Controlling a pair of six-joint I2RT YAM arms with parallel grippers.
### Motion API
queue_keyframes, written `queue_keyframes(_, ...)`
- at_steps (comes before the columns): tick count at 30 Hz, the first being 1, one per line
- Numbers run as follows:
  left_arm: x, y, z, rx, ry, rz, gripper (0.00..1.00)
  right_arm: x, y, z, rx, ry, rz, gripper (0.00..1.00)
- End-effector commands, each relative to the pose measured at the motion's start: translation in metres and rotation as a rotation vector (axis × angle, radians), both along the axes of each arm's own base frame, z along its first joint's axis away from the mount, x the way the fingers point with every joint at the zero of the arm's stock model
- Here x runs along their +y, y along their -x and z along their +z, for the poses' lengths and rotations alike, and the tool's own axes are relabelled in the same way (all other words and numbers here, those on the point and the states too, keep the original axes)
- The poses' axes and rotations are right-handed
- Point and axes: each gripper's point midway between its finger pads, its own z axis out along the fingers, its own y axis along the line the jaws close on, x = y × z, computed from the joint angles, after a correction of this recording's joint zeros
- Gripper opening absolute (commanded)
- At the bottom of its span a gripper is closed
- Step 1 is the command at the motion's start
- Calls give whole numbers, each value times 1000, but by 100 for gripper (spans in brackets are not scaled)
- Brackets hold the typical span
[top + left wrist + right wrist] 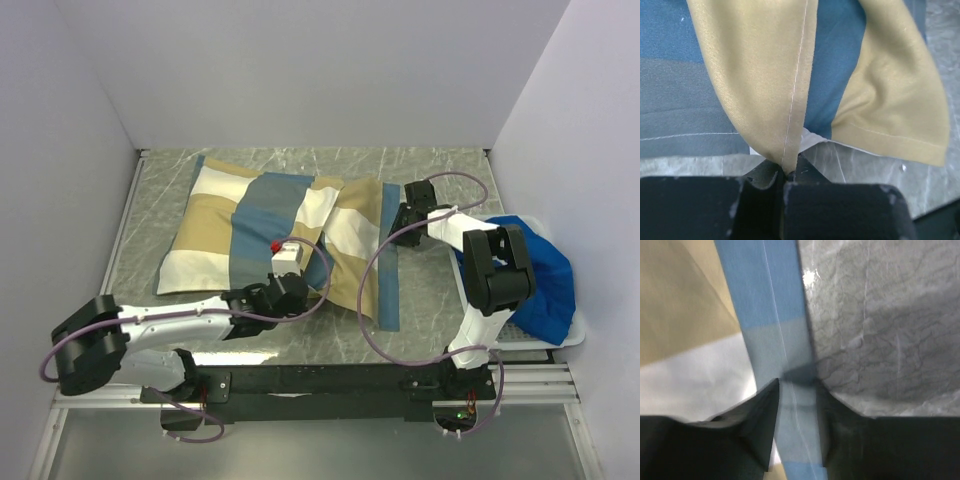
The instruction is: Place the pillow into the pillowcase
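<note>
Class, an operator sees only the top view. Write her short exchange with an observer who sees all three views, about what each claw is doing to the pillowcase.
Operator: Left side, anything caught?
Observer: Yes, the left claw is shut on a tan fold of the pillowcase, right at its seam.
Operator: And the right side?
Observer: The right claw stands with jaws apart, astride the blue edge strip.

The pillowcase (262, 212) shows tan, slate-blue and white blocks (tabletop (440, 170) marbled grey).
</note>
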Motion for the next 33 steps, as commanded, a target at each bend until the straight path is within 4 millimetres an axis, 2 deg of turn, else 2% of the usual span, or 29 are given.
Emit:
queue_keyframes(1,-2,18,9,45,79,-58,1,-4,-8,2,11,32,9,31)
queue_keyframes(2,-1,20,11,46,85,-65,1,-4,-10,3,9,34,11,26)
queue_keyframes(3,-2,22,11,49,88,-73,1,-5,-12,4,7,38,12,15)
queue_keyframes(5,-3,26,8,64,81,-96,1,-8,-11,6,15,54,11,0)
queue_keyframes(8,-2,31,0,96,58,-113,1,-23,-16,19,-6,90,-20,0)
queue_keyframes(11,7,35,-10,130,6,-100,1,-45,-15,52,-73,99,-91,0)
queue_keyframes(14,12,40,-14,154,-14,-106,1,-64,-7,73,-110,109,-143,0)
queue_keyframes(17,20,49,-19,185,-13,-115,1,-74,1,78,-126,128,-170,0)
queue_keyframes(19,30,59,-30,225,-31,-115,1,-60,-4,86,-162,81,-102,0)
queue_keyframes(20,32,62,-30,237,-13,-106,1,-52,-8,94,-196,58,-67,9)
queue_keyframes(21,36,67,-37,258,-13,-110,1,-32,-11,102,-229,21,14,28)
queue_keyframes(22,37,68,-38,265,-7,-105,1,-9,-18,115,-279,-35,93,37)
queue_keyframes(23,39,70,-38,274,7,-92,1,7,-28,129,-319,-37,144,50)
queue_keyframes(24,41,72,-41,283,4,-88,1,20,-34,135,-340,-21,201,54)
queue_keyframes(25,44,73,-41,287,4,-77,1,48,-36,141,-363,-22,283,57)
queue_keyframes(26,44,73,-39,289,19,-69,1,62,-54,147,-381,-14,315,61)
queue_keyframes(28,46,75,-39,299,23,-61,1,85,-62,143,-356,2,402,61)
queue_keyframes(29,46,76,-37,304,38,-56,1,92,-77,142,-360,10,413,64)
queue_keyframes(31,52,80,-41,323,30,-45,1,102,-88,141,-380,-4,460,67)
queue_keyframes(33,59,84,-43,340,36,-19,1,114,-99,131,-372,-23,526,72)
